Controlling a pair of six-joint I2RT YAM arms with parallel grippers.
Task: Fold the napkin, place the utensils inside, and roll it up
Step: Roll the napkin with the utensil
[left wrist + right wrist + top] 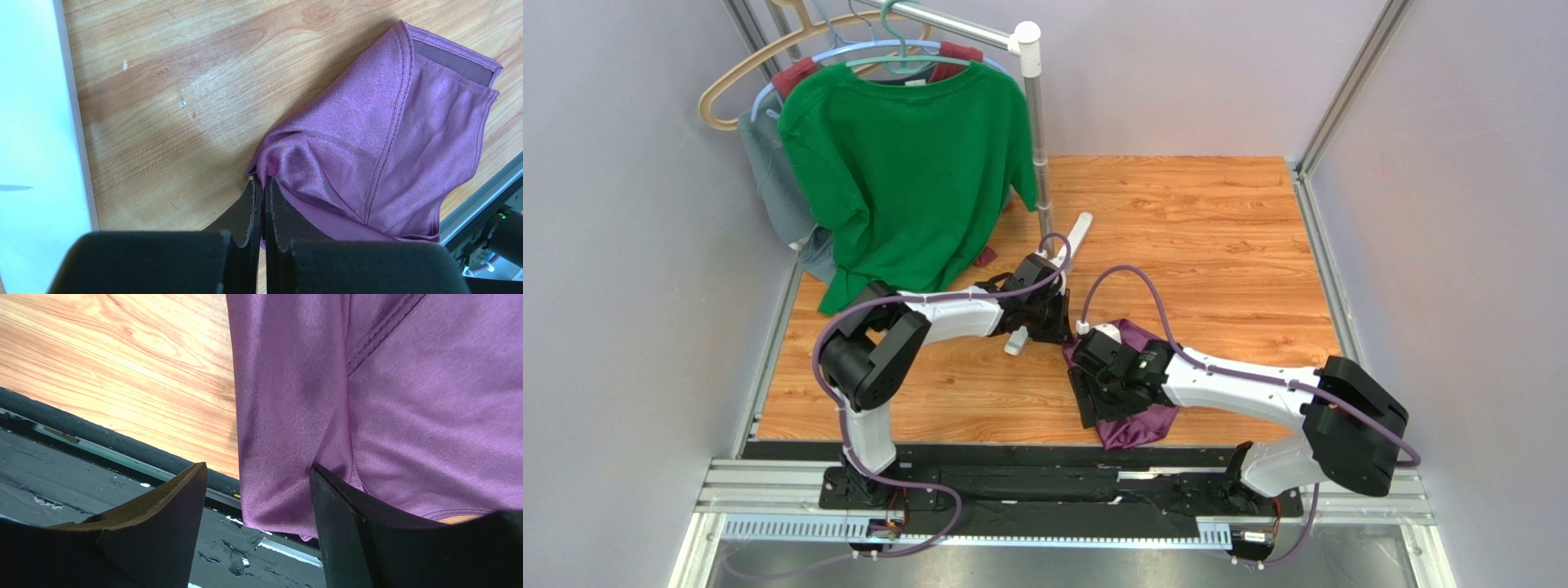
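At the middle of the table, the left gripper [261, 184] has its two black fingers pressed flat together, with no gap between the pads. Their tips sit on the edge of the thin, dark purple cloth napkin [380, 122]. There the fabric puckers up into a small ridge and looks nipped between them. One finger lies over bare wood and the other over cloth.

From that pinched point the napkin spreads away in loose folds. A stitched hem runs across it, and a doubled corner lies at its far side.

The right gripper [258, 467] is on the opposite side of the cloth with its black fingers spread wide. A hanging fold of the napkin lies in the gap between them. The cloth touches the inner face of one finger and stays clear of the other, so nothing is clamped.

The napkin lies crumpled on the light wooden tabletop [1210, 245], close to the near edge and between the two wrists. Its lower flap overhangs the black rail [73, 432] that runs along the front of the table.

Well apart from the napkin, at the far left corner, a green short-sleeved T-shirt [903, 184] hangs on a hanger from a metal clothes rack [1032, 116].
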